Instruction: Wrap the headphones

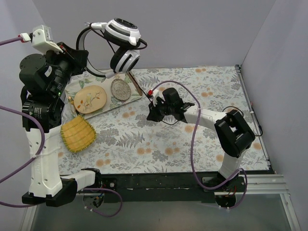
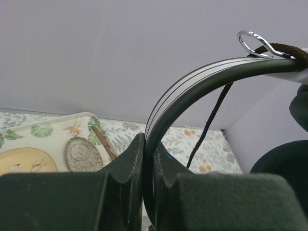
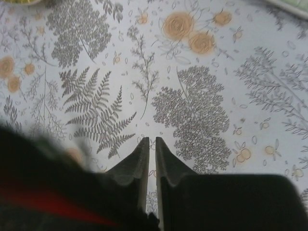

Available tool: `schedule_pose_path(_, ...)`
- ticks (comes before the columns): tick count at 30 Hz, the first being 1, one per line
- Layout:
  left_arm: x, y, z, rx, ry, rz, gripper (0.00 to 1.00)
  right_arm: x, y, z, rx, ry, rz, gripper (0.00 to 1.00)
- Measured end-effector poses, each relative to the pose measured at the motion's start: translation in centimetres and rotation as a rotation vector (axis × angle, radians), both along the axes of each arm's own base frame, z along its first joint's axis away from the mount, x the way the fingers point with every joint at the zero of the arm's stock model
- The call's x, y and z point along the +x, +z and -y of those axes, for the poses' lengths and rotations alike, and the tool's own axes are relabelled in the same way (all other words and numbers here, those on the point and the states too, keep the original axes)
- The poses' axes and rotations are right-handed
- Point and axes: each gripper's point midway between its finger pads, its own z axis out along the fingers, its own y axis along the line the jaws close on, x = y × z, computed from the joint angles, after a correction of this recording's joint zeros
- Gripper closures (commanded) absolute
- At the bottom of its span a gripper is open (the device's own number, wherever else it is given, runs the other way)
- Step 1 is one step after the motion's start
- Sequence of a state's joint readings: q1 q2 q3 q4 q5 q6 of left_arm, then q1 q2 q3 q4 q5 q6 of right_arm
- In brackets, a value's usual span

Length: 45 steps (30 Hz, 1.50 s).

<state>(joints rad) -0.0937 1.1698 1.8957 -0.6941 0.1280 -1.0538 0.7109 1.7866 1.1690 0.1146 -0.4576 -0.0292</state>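
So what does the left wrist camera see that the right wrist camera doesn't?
Only the left wrist view shows the headphones' headband, pinched between the left fingers, with the thin black cable hanging behind it. It also shows a tray holding a yellow plate and a grey shell-like disc. Only the right wrist view shows the right fingers, nearly together with nothing visible between them, looking down at the table. Both show the floral tablecloth and a pair of dark fingers at the bottom of the picture.
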Motion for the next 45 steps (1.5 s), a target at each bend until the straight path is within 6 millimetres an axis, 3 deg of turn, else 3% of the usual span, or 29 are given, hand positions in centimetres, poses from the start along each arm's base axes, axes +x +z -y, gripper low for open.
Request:
schedule_pose_path(3, 1.1, 0.1, -1.8, -0.01, 0.11, 0.021, 1.0, -1.7, -1.9, 0.1, -0.026, 0.013, -0.063, 0.99)
schedule_pose_path(7, 2.5, 0.1, -4.5, 0.002, 0.267, 0.053, 1.0, -4.3, -2.2, -1.5, -0.043, 0.072, -0.064, 0.99)
schedule_pose_path(16, 7.1, 0.3, -9.8, 0.153, 0.574, 0.131, 1.0, -13.8, -4.8, -3.4, -0.242, 0.27, -0.056, 0.99)
schedule_pose_path(22, 9.7, -3.2, -11.5, 0.341, 0.675, 0.112, 1.0, -16.2, -2.8, -2.7, -0.3, 0.303, -0.01, 0.99)
schedule_pose_path(26, 11.1, -7.5, -12.4, 0.51, 0.709, 0.073, 1.0, -16.1, 1.3, -2.9, -0.312, 0.282, 0.07, 0.99)
schedule_pose_path(31, 12.4, -15.0, -12.3, 0.749, 0.628, -0.049, 1.0, -13.6, 10.1, -2.6, -0.267, 0.155, 0.249, 0.99)
schedule_pose_path(35, 12.5, -21.7, -11.0, 0.913, 0.469, -0.154, 1.0, -9.7, 19.1, 0.1, -0.196, -0.045, 0.433, 0.99)
schedule_pose_path(38, 11.5, -25.1, -10.2, 1.005, 0.367, -0.208, 1.0, -6.7, 24.4, 2.8, -0.135, -0.181, 0.509, 0.99)
schedule_pose_path(41, 10.6, -26.2, -9.1, 1.032, 0.298, -0.22, 1.0, -4.1, 28.6, 5.3, -0.091, -0.279, 0.56, 0.99)
schedule_pose_path(45, 10.6, -25.1, -8.2, 1.014, 0.278, -0.179, 1.0, -4.1, 30.5, 5.9, -0.074, -0.27, 0.59, 0.99)
